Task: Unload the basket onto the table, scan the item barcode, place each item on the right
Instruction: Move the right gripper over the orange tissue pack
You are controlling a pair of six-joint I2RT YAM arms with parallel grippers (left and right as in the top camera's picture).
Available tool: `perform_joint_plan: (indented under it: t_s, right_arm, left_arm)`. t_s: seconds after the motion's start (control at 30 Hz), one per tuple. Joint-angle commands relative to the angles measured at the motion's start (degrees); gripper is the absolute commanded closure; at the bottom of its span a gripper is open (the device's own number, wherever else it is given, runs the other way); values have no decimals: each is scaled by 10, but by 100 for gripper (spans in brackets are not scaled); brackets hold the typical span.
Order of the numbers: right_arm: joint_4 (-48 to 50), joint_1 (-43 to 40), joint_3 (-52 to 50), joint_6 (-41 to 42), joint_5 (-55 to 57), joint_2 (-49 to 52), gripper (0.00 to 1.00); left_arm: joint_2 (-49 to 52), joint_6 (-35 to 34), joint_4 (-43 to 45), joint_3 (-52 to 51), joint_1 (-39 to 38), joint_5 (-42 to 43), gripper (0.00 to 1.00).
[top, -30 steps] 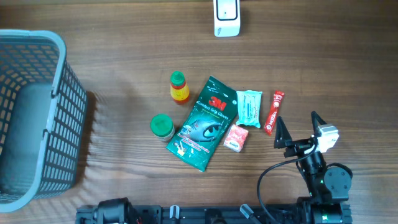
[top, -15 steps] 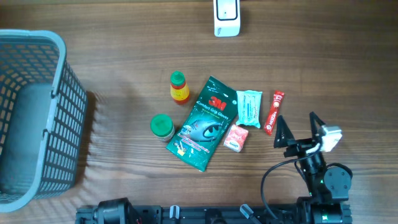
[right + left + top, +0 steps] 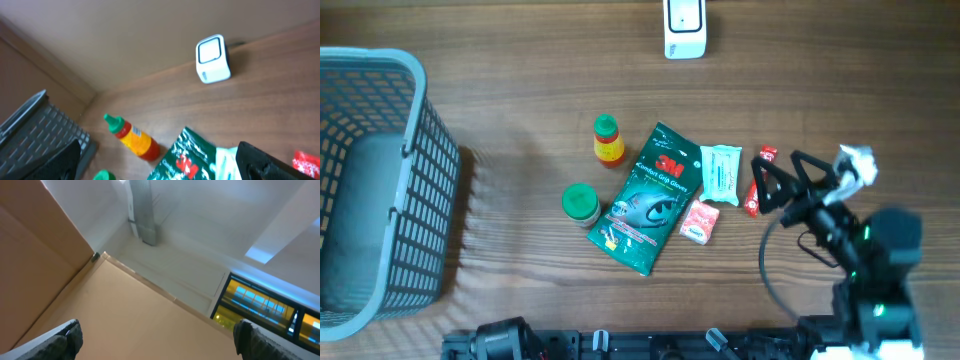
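Observation:
Several items lie mid-table: a green 3M glove pack (image 3: 650, 198) (image 3: 187, 160), a red-and-yellow sauce bottle (image 3: 608, 141) (image 3: 132, 138), a green-lidded jar (image 3: 580, 203), a white-teal packet (image 3: 721, 173), a small pink packet (image 3: 699, 221) and a red stick packet (image 3: 766, 156). The white scanner (image 3: 684, 28) (image 3: 214, 59) stands at the far edge. My right gripper (image 3: 777, 176) (image 3: 162, 167) hangs open above the red stick packet, holding nothing. My left gripper (image 3: 157, 340) is open and empty, its camera facing the ceiling. No barcode shows.
A grey mesh basket (image 3: 380, 190) (image 3: 40, 135) fills the left side of the table. The left arm's base (image 3: 500, 340) sits at the front edge. Bare wood lies between the items and the scanner.
My right arm has moved away from the front edge toward the items, bringing its open gripper over the red stick packet. The items have not moved.

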Motion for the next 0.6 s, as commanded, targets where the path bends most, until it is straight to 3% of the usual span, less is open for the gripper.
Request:
perform_joint_plan:
  t_s: [0.0, 0.1, 0.23, 0.43, 0.57]
  right_arm:
    - [-82, 1, 134, -44, -40, 115, 0]
    - [-150, 1, 214, -42, -62, 177, 0]
    - [-211, 1, 212, 21, -83, 187, 0]
    - [-233, 1, 209, 3, -87, 240, 1]
    - [-271, 22, 209, 53, -32, 286, 2]
  left_arm:
    - [-5, -4, -15, -4, 6, 7, 0]
    - [-5, -4, -21, -15, 18, 6, 0]
    - [-5, -4, -27, -43, 49, 7, 0]
    - [-9, -6, -37, -59, 72, 29, 0]
    - [-11, -71, -63, -59, 72, 67, 0]
